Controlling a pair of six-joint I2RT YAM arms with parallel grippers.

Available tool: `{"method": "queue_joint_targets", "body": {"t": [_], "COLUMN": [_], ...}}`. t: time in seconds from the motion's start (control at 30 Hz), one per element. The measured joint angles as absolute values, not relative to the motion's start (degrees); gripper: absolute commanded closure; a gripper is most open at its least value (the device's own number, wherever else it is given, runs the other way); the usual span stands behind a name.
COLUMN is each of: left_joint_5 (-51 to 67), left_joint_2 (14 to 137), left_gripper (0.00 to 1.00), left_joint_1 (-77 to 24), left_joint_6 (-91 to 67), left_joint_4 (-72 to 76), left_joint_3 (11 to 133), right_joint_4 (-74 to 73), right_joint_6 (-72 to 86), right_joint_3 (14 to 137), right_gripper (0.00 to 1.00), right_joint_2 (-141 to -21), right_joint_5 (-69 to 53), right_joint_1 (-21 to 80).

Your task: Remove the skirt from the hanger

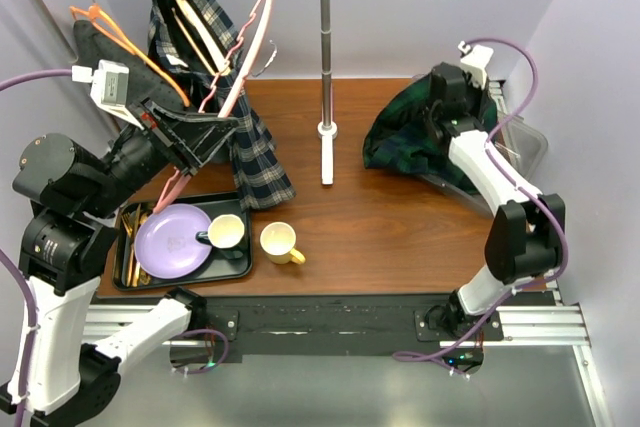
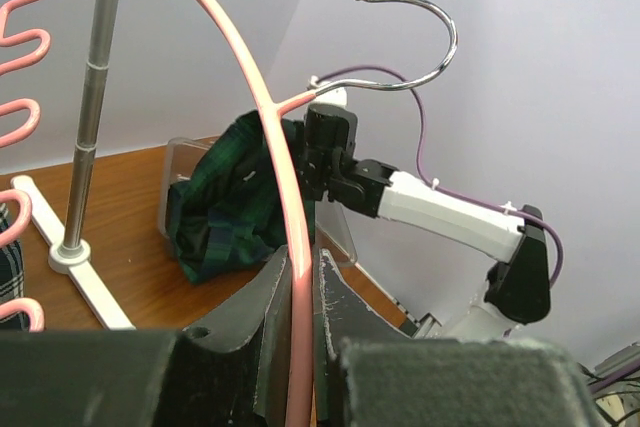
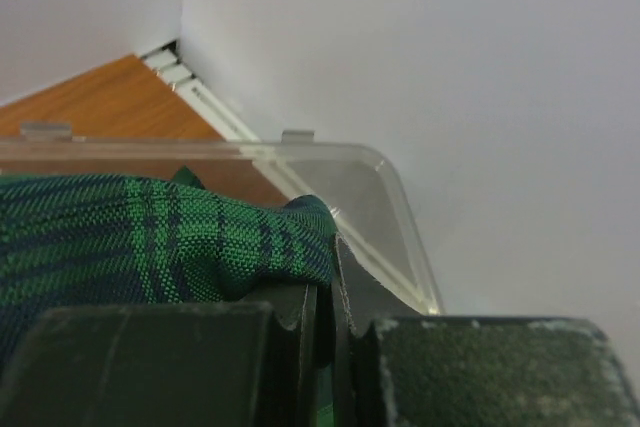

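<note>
Brown wood table (image 1: pixel 380 217), pale lilac walls (image 1: pixel 420 7): one rack (image 1: pixel 327 67); three hangers (image 1: pixel 105 25), the pink hanger (image 2: pixel 290 197) pinched by the left gripper (image 2: pixel 300 267); two mugs (image 1: pixel 278 241); one plate (image 1: pixel 170 240) on one tray (image 1: pixel 240 267); one bin (image 1: pixel 530 147), far right, under one skirt (image 1: pixel 400 132) nipped in the right gripper (image 3: pixel 325 297).

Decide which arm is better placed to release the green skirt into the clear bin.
Right: the right gripper pinches the green skirt at the clear bin; the left gripper grips the pink hanger.
</note>
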State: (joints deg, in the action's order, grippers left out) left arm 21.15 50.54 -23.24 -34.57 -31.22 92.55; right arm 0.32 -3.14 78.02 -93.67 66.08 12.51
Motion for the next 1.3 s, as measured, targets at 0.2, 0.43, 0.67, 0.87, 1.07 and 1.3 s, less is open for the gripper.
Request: {"method": "queue_joint_targets", "body": {"t": [0.2, 0.43, 0.67, 0.87, 1.07, 1.3], "left_joint_5": [20.6, 20.6, 20.6, 20.6, 20.8, 20.8], "left_joint_2": [50.2, 50.2, 50.2, 50.2, 49.7, 48.9], "left_gripper": [1.00, 1.00, 1.00, 1.00, 1.00, 1.00], "left_joint_1": [-23.2, -23.2, -23.2, -23.2, -23.2, -23.2], "left_joint_6": [-33.8, -33.6, -33.4, -33.3, -33.4, -33.4], "left_joint_4": [-31.2, -31.1, -30.9, -30.9, -30.5, -30.5], "left_joint_3": [92.4, 92.4, 92.4, 92.3, 91.2, 91.0], "right_joint_4": [-1.0, -10.6, -21.6, -25.5, -19.4, -15.2], "right_joint_6": [7.1, 15.7, 20.7, 22.1, 19.1, 14.5], "right_joint_3": [70.4, 73.6, 74.7, 74.2, 69.1, 69.5], "right_gripper": [1.00, 0.50, 0.26, 0.27, 0.17, 0.10], "right_joint_2": [-91.2, -97.8, -96.4, -88.5, -78.4, -86.0], "right_joint_5": [60.1, 54.1, 52.0, 46.9, 22.2, -3.3], "right_joint_1": [9.3, 2.9, 1.8, 1.7, 1.5, 2.3]}}
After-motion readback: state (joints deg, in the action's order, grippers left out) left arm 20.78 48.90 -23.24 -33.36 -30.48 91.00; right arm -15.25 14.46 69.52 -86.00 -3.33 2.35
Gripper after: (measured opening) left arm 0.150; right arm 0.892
